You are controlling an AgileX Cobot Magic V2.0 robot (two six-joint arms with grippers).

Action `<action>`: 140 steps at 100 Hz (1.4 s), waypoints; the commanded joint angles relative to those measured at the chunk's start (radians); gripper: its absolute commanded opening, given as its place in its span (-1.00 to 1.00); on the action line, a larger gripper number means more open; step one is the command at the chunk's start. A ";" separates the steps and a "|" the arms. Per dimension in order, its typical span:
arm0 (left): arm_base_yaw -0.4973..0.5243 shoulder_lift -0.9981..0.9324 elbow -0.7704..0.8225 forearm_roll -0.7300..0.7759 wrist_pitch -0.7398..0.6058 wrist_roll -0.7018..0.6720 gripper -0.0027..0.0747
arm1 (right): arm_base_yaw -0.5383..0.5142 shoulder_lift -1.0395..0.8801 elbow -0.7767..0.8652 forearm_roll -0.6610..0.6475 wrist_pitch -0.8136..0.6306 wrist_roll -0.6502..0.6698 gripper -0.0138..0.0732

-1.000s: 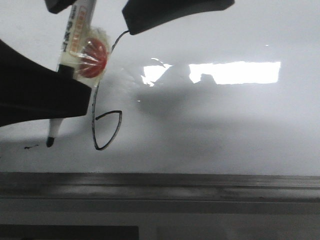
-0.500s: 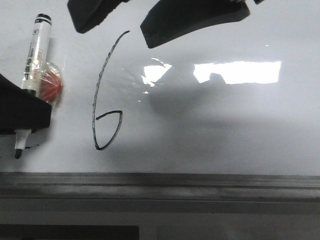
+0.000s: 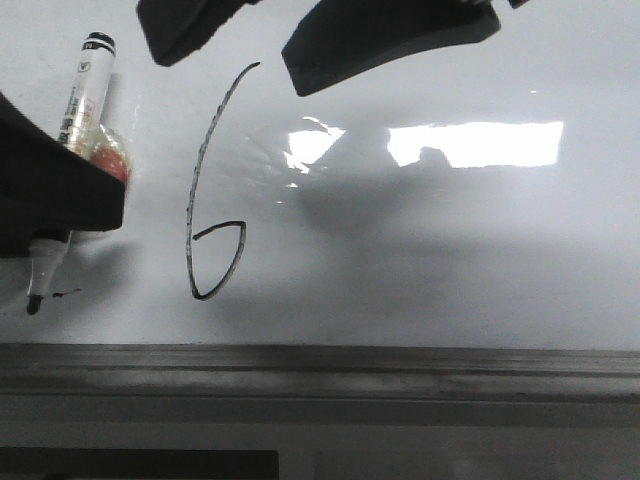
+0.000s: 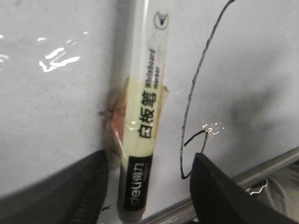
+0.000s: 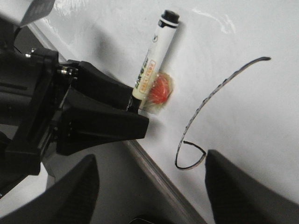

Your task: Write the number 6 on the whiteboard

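The number 6 stands drawn on the whiteboard, just to the right of the left gripper and below the right gripper, whose two dark fingers hang spread apart above the digit's top with nothing between them. The digit is a thin black line: a long stroke slanting up to the right, and at its foot a pointed, angular loop that closes back against the stem. It sits low on the board, a little above the grey ledge. The left gripper is pressed onto a white marker with black print and a red-orange wad taped to its barrel; the marker's black tip points down, near a small black smudge. A bright rectangular reflection lies to the digit's right.
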 commanded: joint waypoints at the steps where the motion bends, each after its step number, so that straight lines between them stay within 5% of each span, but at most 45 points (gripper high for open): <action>1: 0.008 0.001 -0.024 -0.007 -0.066 -0.004 0.21 | -0.008 -0.028 -0.026 0.001 -0.057 -0.010 0.30; 20: 0.010 -0.078 -0.024 -0.007 -0.069 0.001 0.21 | -0.008 -0.040 -0.026 0.001 -0.047 -0.010 0.17; 29: 0.010 -0.161 -0.024 0.017 -0.069 0.008 0.18 | -0.008 -0.063 -0.023 -0.004 -0.037 -0.010 -0.31; 38: 0.010 -0.248 -0.024 0.021 -0.069 0.008 -0.16 | -0.008 -0.096 -0.017 -0.018 -0.039 -0.010 -0.85; 51: 0.010 -0.382 -0.024 0.084 -0.047 0.008 -0.98 | -0.008 -0.161 -0.009 -0.072 -0.046 -0.010 -0.83; 88: 0.010 -0.725 0.126 0.332 -0.058 0.008 -0.98 | -0.008 -0.568 0.343 -0.098 -0.309 -0.010 -0.83; 115: 0.010 -0.828 0.188 0.351 -0.049 0.008 -0.98 | -0.008 -0.964 0.599 -0.098 -0.309 -0.010 -0.83; 140: 0.010 -0.828 0.188 0.351 -0.051 0.008 -0.98 | -0.008 -1.194 0.672 -0.098 -0.298 -0.010 -0.83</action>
